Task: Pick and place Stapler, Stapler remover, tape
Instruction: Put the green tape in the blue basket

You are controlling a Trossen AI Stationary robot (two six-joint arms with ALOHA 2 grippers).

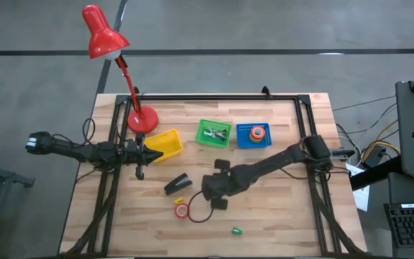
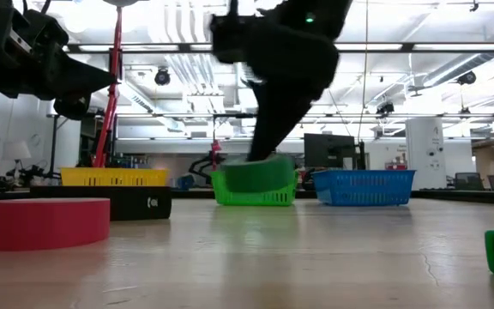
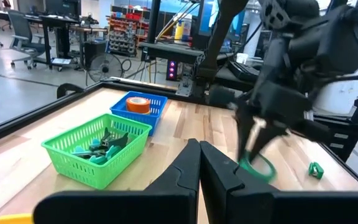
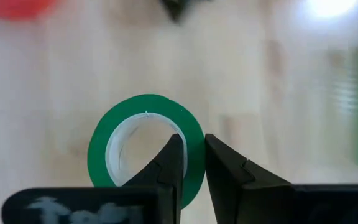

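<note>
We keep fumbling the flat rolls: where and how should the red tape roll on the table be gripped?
The red tape roll lies flat with its hole facing up, so come straight down from above. Put one finger inside the core and one outside, pinching the ring wall, much as the right gripper holds the green roll. Choose the wall facing away from the stapler.

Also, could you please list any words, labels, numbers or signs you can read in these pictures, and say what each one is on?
Nothing can be read clearly.
White lettering on the body of the right gripper, whose jaws pinch the green tape roll: too blurred to read.
Small white mark on the side of the stapler: too small to read.
</note>
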